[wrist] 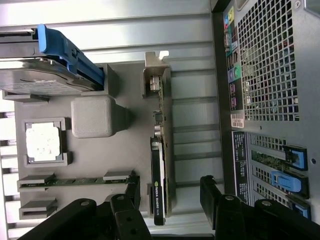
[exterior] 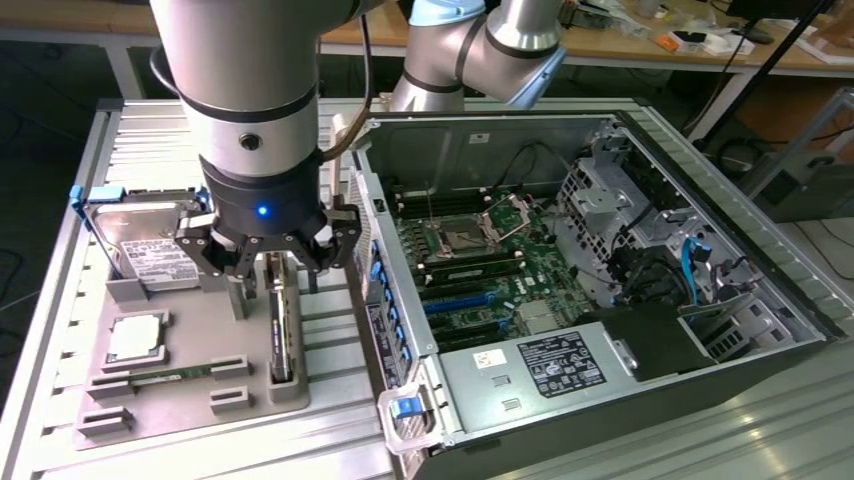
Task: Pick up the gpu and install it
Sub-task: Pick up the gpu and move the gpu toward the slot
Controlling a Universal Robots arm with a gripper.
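gpu (exterior: 280, 335) on edge in tray (exterior: 200, 340), exterior view's left of case (exterior: 454, 150); gripper (exterior: 271, 272) above.

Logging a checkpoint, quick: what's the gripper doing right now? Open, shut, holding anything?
Gripper: open, holding nothing, lined up over the gpu, which stands edge-on in the gray tray.

Open gaps either side of gpu (wrist: 161, 160)

Tray (wrist: 125, 155) is matt grey plastic, gpu (wrist: 162, 150) bracket (wrist: 155, 75) metal.
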